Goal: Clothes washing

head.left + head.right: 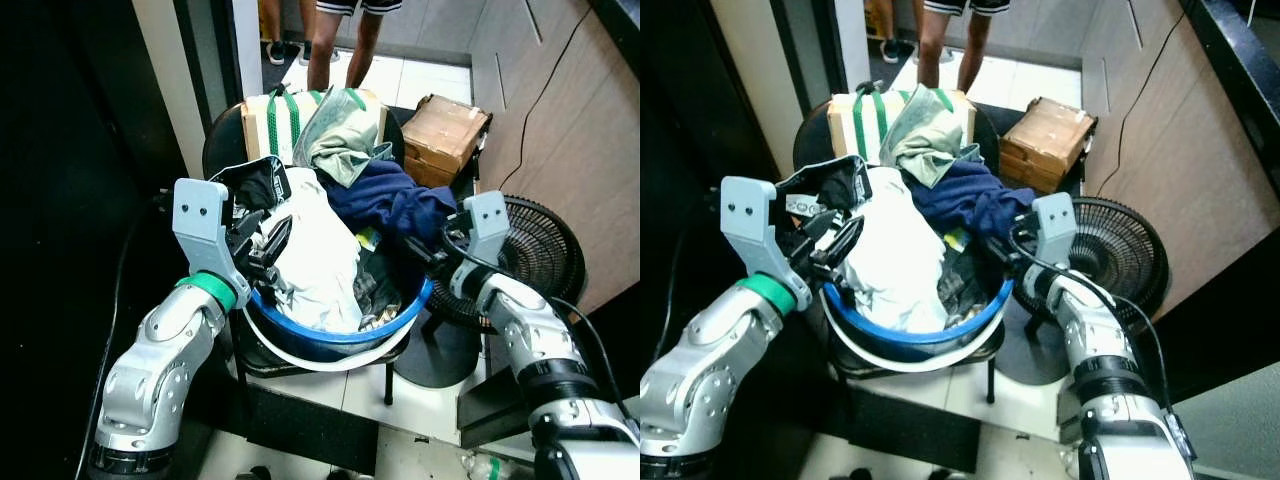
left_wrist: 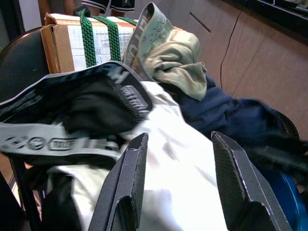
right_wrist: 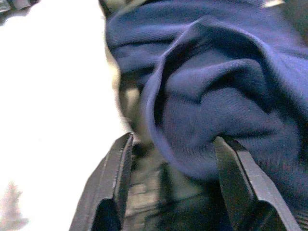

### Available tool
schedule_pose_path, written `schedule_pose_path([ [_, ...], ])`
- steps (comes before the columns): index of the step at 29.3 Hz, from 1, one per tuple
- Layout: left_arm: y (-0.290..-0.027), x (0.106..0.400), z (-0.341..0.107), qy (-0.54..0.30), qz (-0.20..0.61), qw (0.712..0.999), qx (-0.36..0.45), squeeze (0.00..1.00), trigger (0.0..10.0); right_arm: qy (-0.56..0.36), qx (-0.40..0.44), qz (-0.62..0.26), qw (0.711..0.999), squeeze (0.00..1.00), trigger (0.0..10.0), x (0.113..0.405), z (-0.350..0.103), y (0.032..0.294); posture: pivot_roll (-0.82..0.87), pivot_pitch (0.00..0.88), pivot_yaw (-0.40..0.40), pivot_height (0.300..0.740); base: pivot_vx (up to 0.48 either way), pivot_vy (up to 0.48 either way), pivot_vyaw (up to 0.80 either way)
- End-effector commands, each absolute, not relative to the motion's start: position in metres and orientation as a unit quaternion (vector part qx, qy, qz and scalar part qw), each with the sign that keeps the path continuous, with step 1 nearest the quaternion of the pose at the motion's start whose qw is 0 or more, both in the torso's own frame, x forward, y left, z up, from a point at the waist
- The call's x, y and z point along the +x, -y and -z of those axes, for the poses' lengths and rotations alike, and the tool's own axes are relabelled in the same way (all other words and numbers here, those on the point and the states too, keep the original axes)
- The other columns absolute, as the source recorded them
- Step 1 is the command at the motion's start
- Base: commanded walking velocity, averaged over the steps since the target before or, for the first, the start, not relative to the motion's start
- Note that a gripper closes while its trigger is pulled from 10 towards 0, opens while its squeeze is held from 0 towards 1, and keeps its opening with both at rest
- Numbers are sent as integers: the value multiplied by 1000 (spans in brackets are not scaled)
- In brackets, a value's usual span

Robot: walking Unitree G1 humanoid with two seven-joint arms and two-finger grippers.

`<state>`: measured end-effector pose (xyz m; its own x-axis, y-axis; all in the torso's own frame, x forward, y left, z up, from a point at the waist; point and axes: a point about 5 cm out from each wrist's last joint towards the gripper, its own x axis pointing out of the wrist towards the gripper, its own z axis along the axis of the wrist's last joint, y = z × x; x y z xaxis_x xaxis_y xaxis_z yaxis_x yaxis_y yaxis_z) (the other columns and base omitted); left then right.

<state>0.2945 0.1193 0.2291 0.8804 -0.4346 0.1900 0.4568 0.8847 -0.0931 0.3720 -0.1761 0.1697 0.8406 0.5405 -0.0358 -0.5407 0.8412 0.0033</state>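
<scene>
A blue basin [image 1: 335, 345] sits on a black chair, heaped with clothes. A white garment [image 1: 320, 255] lies in the middle, a navy sweater [image 1: 395, 200] to the right, a pale green garment [image 1: 345, 135] on top at the back, and black underwear [image 1: 255, 185] with a grey waistband at the left. My left gripper [image 1: 268, 250] is open at the basin's left side, its fingers [image 2: 130, 183] spread over the white garment [image 2: 178, 159]. Open as well, my right gripper [image 1: 415, 250] is at the right rim, its fingers [image 3: 240, 178] straddling a fold of the navy sweater [image 3: 216, 96].
Behind the basin stands a cardboard box [image 1: 275, 120] with green straps. A brown box [image 1: 445, 135] lies on the floor at back right, and a black fan [image 1: 535, 250] stands right of the chair. A person's legs [image 1: 340, 40] stand at the far end. A wooden wall [image 1: 570, 120] runs along the right.
</scene>
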Motion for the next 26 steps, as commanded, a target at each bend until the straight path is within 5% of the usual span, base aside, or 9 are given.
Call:
schedule_pose_path([
  [1, -119, 292, -228, 79, 236, 966, -71, 0, 10000, -29, 3, -288, 957, 459, 10000, 369, -163, 176, 77, 181, 41, 740, 0, 0, 0],
  [2, -119, 291, -228, 79, 237, 966, -71, 0, 10000, -30, 7, -290, 957, 1000, 10000, 368, -163, 176, 77, 181, 41, 740, 0, 0, 0],
  [5, -117, 291, -227, 78, 241, 965, -70, 0, 10000, -33, 2, -290, 957, 1000, 10000, 368, -162, 174, 72, 178, 40, 740, 0, 0, 0],
  [6, -116, 291, -227, 77, 246, 964, -70, 0, 10000, -33, -2, -296, 955, 0, 10000, 367, -160, 172, 72, 178, 40, 740, 0, 0, 0],
  [18, -113, 288, -228, 78, 263, 959, -75, 0, 10000, 3, 69, -352, 933, 0, 10000, 361, -175, 156, 74, 174, 34, 740, 0, 0, 0],
  [26, -111, 286, -229, 80, 274, 955, -83, 0, 10000, 60, 150, -283, 945, 0, 10000, 365, -189, 155, 70, 172, 36, 740, 0, 0, 0],
])
